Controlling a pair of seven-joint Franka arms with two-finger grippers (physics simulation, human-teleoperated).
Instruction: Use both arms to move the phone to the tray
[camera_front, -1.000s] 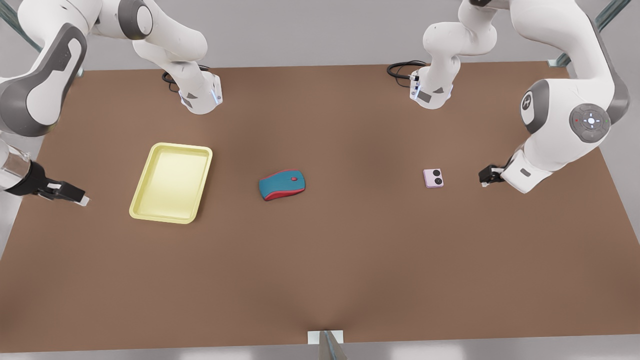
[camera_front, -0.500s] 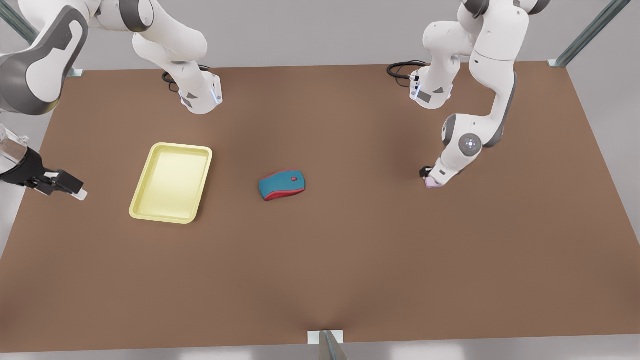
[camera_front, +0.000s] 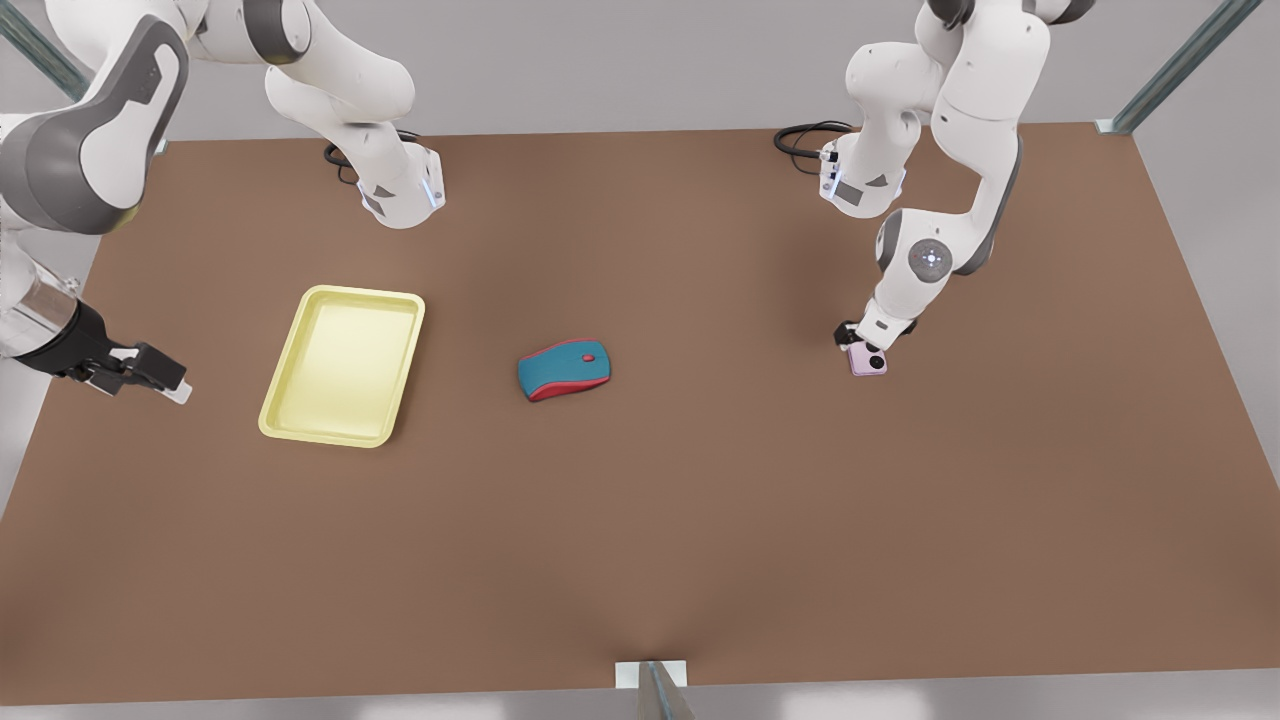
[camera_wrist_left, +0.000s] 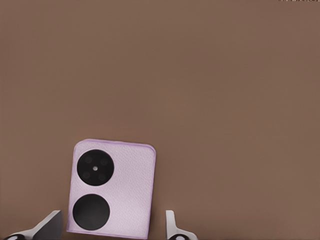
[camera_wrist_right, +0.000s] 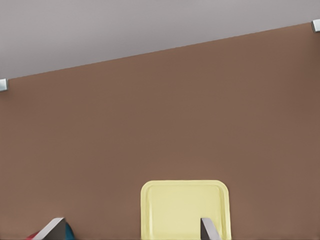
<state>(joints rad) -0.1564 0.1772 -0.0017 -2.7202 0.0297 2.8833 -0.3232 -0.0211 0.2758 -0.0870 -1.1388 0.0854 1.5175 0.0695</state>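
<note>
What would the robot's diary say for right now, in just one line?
left pincer: open, astride phone on table | right pincer: open, waiting beside tray | tray: empty | mouse: mid-table

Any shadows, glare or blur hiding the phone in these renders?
Front view: flat, soft light, no glare; the left gripper and wrist cover part of the phone. Left wrist view: phone evenly lit, lenses clear, between open fingertips, faint shadow. Right wrist view: tray evenly lit, right gripper open.
</note>
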